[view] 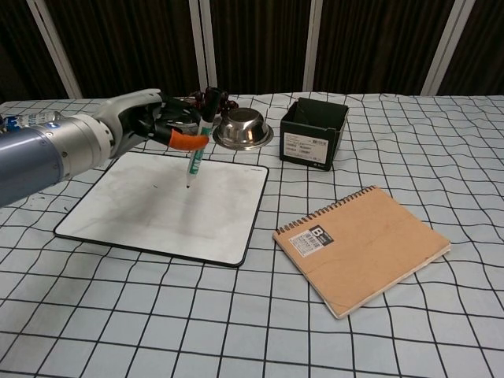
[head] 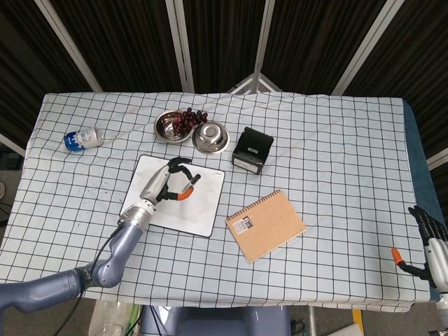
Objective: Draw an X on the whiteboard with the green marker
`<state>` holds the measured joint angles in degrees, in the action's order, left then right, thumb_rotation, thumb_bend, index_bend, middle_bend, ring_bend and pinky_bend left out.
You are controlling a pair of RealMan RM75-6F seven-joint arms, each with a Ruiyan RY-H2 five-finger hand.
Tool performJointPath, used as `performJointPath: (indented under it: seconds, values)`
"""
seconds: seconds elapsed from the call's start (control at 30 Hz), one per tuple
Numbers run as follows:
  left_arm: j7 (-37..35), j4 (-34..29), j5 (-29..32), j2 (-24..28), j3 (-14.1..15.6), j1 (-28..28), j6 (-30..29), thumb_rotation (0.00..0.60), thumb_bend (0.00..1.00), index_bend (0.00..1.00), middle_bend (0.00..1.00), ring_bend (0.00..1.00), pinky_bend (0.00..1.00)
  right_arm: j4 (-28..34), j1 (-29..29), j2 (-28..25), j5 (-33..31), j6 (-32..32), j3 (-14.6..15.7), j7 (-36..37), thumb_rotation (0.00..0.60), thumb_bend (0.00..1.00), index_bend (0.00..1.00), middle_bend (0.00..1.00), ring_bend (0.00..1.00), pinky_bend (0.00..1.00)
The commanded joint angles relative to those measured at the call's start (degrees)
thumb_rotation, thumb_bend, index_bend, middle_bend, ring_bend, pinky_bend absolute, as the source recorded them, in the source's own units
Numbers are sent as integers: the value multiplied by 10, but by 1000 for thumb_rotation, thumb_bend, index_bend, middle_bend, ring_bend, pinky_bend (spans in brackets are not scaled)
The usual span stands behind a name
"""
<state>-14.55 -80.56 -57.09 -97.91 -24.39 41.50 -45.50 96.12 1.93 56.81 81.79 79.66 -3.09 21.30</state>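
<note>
The whiteboard [head: 201, 203] [view: 157, 214] lies flat on the checked cloth, left of centre, white with a thin black rim. My left hand [head: 165, 185] [view: 151, 126] hovers over its middle and holds the green marker [head: 190, 183] [view: 194, 161]. The marker stands nearly upright, tip down toward the board's upper middle; whether the tip touches the surface I cannot tell. A tiny dark mark [view: 155, 187] shows on the board to the left of the tip. My right hand [head: 432, 245] rests at the table's near right corner, holding nothing, fingers extended.
Behind the board stand two steel bowls [head: 211, 137] [view: 242, 130], one with dark grapes [head: 186, 119] [view: 208, 101]. A black box [head: 252, 150] [view: 313, 132] sits right of them. A tan spiral notebook [head: 266, 225] [view: 362, 248] lies right of the board. A blue can [head: 82, 138] lies far left.
</note>
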Motion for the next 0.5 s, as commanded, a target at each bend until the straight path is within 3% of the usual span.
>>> performJointPath:
  seconds: [0.03,0.5]
  values:
    - [-37,21,-20,-21,1,7,11,600,527,676,164,0,17,0,0,0,-1,-1,0,0,600,352,0,0,0,0]
    - [-90,56,-61,-36,17,15,19,600,527,680,175,0,25,2,-1,-2,-3,-4,1,1,600,352,0,0,0,0]
